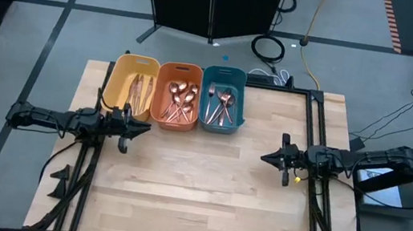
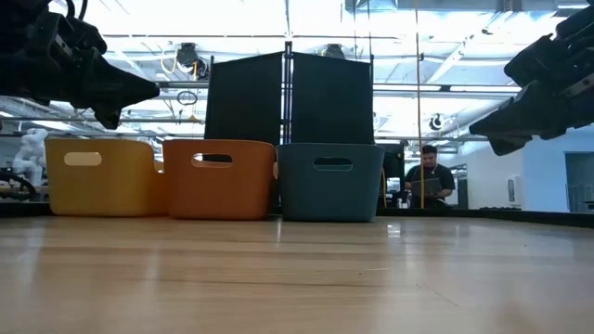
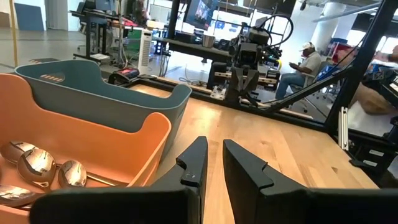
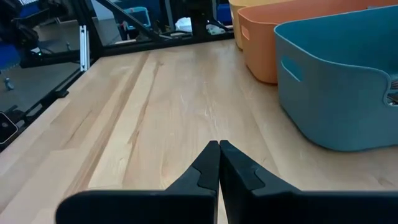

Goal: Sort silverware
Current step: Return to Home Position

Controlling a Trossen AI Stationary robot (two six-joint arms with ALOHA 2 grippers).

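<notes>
Copper-coloured knives were laid lengthwise in the yellow bin. Spoons were heaped in the orange bin, and forks were crossed in the teal bin. All three bins were set along the left half of the table's far edge.

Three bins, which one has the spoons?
The orange bin, the middle one: round-bowled spoons lie in it. The yellow bin holds knives, the teal bin forks.
</notes>
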